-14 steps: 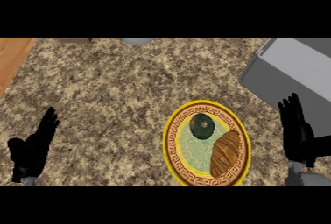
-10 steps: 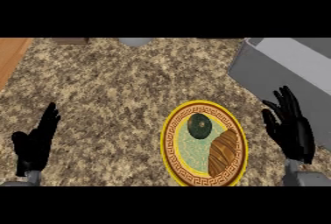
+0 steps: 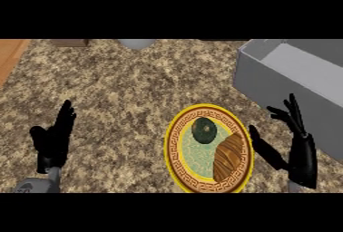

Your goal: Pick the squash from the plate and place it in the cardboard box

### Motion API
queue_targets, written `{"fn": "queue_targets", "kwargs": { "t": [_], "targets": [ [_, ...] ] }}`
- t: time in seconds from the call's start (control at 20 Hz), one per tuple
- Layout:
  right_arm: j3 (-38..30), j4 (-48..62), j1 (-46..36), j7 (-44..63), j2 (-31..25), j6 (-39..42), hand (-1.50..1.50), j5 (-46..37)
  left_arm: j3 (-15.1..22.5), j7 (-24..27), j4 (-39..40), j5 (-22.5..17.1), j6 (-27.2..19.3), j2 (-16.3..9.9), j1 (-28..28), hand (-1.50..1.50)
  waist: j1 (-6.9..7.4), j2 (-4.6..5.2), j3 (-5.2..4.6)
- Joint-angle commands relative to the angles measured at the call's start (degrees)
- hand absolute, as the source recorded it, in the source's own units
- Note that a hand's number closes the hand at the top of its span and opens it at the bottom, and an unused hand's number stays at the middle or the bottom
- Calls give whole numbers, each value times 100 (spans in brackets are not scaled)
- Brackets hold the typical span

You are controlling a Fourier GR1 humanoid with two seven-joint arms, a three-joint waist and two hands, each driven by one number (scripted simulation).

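Note:
A dark green round squash [image 3: 203, 130] lies in the upper left part of a yellow-rimmed patterned plate [image 3: 178, 158], beside a brown bread roll. My right hand [image 3: 295, 145] stands open just right of the plate, fingers up and spread, thumb toward the plate's rim, not touching the squash. The grey cardboard box [image 3: 268, 81] sits open at the upper right, directly behind that hand. My left hand [image 3: 53, 140] rests open at the left, fingers up, far from the plate.
The speckled granite counter [image 3: 127, 90] fills the view. A wooden strip [image 3: 10, 54] runs along the upper left corner. A grey rounded object [image 3: 136, 43] and a brown block [image 3: 70, 42] sit at the far edge.
The view has shifted so the box shows more of its open top. My right hand has moved left toward the plate and spread its fingers. The left hand moved a little to the right.

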State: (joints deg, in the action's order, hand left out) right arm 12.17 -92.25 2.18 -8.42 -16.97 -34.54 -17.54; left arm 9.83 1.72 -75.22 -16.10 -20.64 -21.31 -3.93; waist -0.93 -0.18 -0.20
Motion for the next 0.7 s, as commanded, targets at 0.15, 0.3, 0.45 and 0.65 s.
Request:
{"fn": "queue_targets", "kwargs": {
  "t": [0.15, 0.3, 0.45, 0.65],
  "targets": [
    [582, -1387, 868, 1720, -505, -36, -150, -2074, 56, -29, -67, 184, -132, 170, 34, 0, 32, -6, 4],
    [689, -2336, 913, 2989, -856, 1014, -150, -2423, -12, 77, 255, 169, -101, 255, -155, 0, -33, -3, -13],
    [791, -2860, 836, 3963, -768, 1720, -150, -2629, -40, -117, -241, 97, 98, 35, 107, 0, 88, -6, 6],
    [867, -3461, 188, 5067, -979, 3087, -150, -2536, 30, 51, 322, 327, -130, 423, -293, 0, 67, 19, 5]
  ]
}}
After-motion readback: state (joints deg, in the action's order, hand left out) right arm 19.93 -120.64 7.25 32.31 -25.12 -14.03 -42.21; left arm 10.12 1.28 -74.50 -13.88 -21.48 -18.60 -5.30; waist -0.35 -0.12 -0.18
